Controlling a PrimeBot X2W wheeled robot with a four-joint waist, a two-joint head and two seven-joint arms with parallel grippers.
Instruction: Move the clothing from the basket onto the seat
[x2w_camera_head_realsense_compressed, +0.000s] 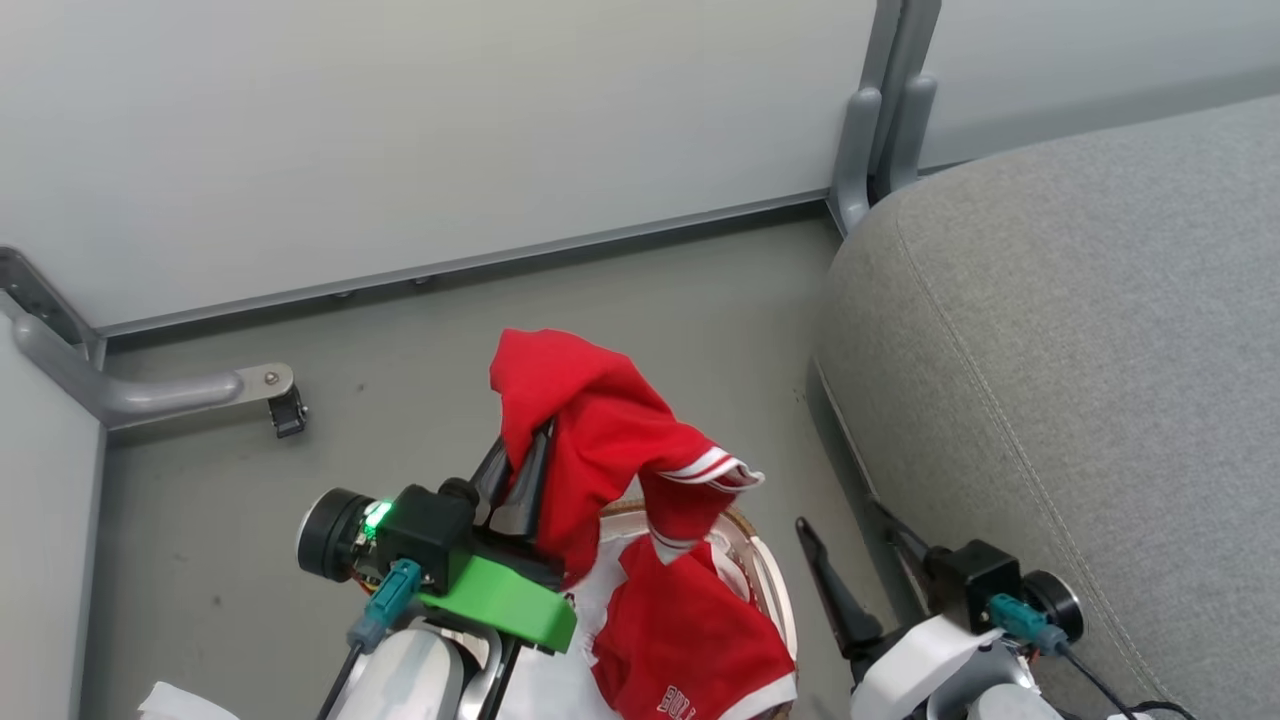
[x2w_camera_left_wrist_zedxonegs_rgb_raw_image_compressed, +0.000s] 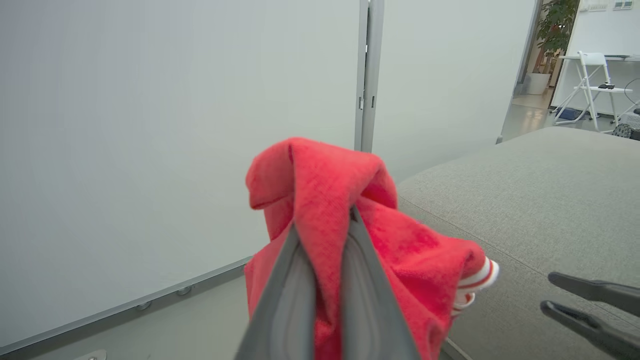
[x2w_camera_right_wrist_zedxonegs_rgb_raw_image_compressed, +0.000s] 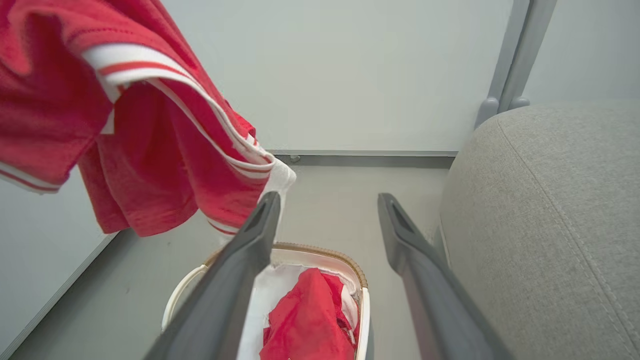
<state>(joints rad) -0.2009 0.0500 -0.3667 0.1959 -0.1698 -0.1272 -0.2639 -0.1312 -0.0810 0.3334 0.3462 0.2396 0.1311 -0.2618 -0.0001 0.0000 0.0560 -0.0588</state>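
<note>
Cloth first: striped-trim red garment (x2w_camera_head_realsense_compressed: 600, 430) hangs bunched from the left gripper (x2w_camera_left_wrist_zedxonegs_rgb_raw_image_compressed: 325, 225), whose two fingers are pinched tight on a fold near the garment's top, with the rest draping down either side. It looks a light, limp knit. Expect it to sag and swing, and a trailing hem could catch a rim. The hold on a thin fold looks secure. The garment hangs above the basket (x2w_camera_right_wrist_zedxonegs_rgb_raw_image_compressed: 320, 252) and is clear of it in the right wrist view.

Second piece, lettered red garment (x2w_camera_head_realsense_compressed: 690, 640), lies crumpled in the basket below that gripper, on the white liner (x2w_camera_right_wrist_zedxonegs_rgb_raw_image_compressed: 270, 295). Best taken at its raised middle ridge, pinching red cloth only.

Seat (x2w_camera_head_realsense_compressed: 1080, 350) lies off to the left gripper's right. Right gripper (x2w_camera_right_wrist_zedxonegs_rgb_raw_image_compressed: 329, 200) has its fingers spread with nothing between them, between basket and seat edge.

Lettering is cut off at the frame edge, left fingertips are buried in cloth, and the basket's near part is cut off by the frame's bottom edge.
</note>
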